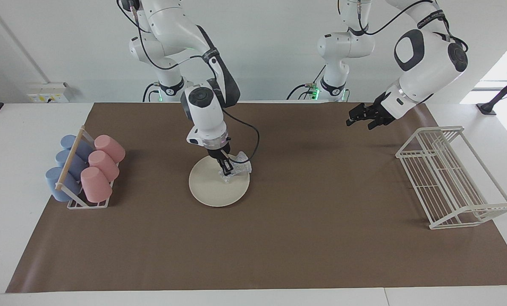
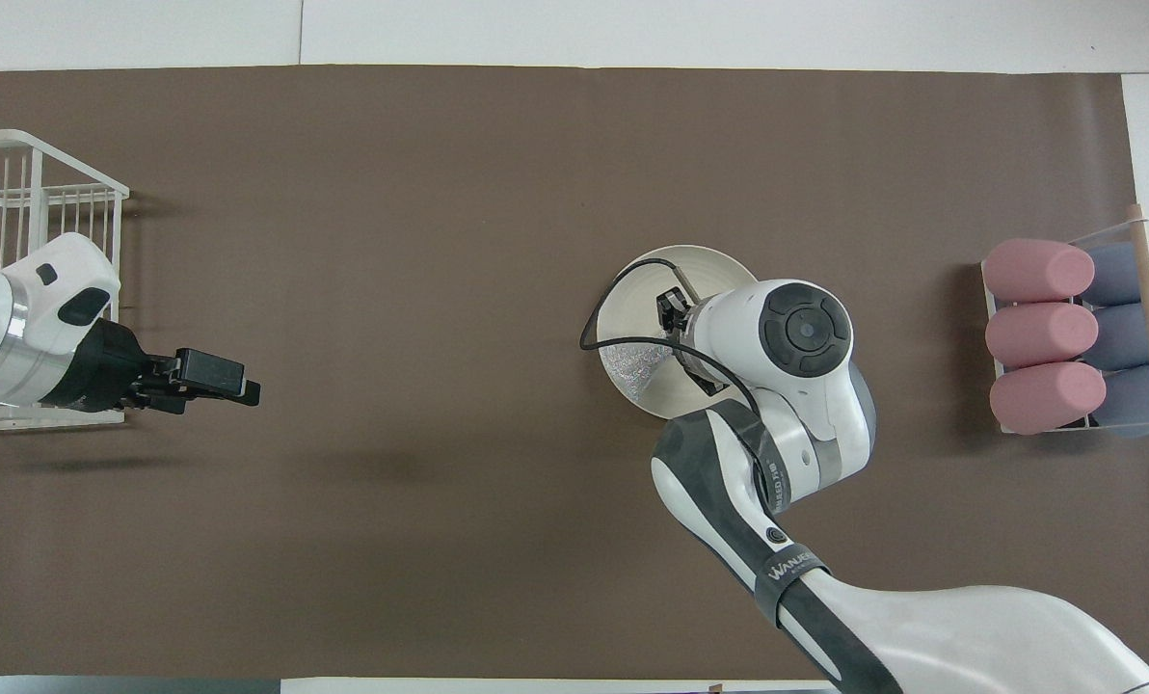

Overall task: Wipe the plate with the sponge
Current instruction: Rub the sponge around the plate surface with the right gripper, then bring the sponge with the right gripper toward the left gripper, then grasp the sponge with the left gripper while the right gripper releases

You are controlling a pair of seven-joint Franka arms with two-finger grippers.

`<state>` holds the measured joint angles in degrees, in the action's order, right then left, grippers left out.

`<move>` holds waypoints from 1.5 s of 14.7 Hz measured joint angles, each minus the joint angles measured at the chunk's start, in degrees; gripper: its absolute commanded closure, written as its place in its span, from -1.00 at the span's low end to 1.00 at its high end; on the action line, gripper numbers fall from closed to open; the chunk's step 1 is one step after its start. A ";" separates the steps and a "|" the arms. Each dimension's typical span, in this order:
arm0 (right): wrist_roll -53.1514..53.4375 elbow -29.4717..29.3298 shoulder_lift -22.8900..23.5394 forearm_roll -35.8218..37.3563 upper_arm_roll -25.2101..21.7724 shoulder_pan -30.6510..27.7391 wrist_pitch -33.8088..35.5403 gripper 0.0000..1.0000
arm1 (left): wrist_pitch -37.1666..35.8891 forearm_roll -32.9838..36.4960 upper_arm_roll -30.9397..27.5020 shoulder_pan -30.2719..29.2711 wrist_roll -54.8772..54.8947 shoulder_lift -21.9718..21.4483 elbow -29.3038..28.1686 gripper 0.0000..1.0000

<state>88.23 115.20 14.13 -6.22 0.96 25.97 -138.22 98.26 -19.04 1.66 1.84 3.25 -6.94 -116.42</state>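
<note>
Right gripper [image 1: 225, 166] points straight down over the plate [image 1: 213, 187], its fingers pinching the sponge [image 1: 237, 166], which lies on the part of the plate nearer the robots and slightly over the rim. One plate, one sponge, three pink cups [image 1: 101, 166] and three blue cups [image 1: 66, 165] are on show, the six cups lying on their sides in one small wire cup rack [image 1: 87, 203] toward the right arm's end of the table, with one larger white wire rack [image 1: 449, 178] at the left arm's end. From overhead, the right arm's wrist covers much of the plate and part of the sponge, and the larger rack is cut off at the edge. Left gripper [image 1: 357, 119] hangs in the air over the brown mat [image 1: 279, 246] near the white rack, tilted, waiting; its fingers are spread.
</note>
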 measured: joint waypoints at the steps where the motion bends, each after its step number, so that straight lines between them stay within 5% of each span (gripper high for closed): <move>1: 2.57 -1.71 -0.02 0.00 0.02 0.79 1.62 1.00 | 0.01 0.00 0.00 0.00 -0.06 0.00 0.00 -1.00; 5: 12.99 -10.04 -0.47 0.00 0.11 5.20 10.72 1.00 | -0.03 -2.94 -0.14 -0.03 -1.29 0.00 -0.14 -1.00; 14: 34.54 -14.57 -0.73 0.13 0.23 17.91 11.90 1.00 | 3.95 -41.54 -0.33 -2.30 -1.73 0.11 -10.44 -1.00; 22: 37.25 -16.25 -0.72 0.83 -0.01 19.19 11.91 1.00 | 8.74 -46.28 0.24 2.34 -4.29 0.14 -14.89 -1.00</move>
<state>125.49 98.94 13.41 -5.38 0.95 45.16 -126.31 107.00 -65.32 1.91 4.18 -1.04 -6.80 -131.31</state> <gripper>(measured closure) 0.899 0.000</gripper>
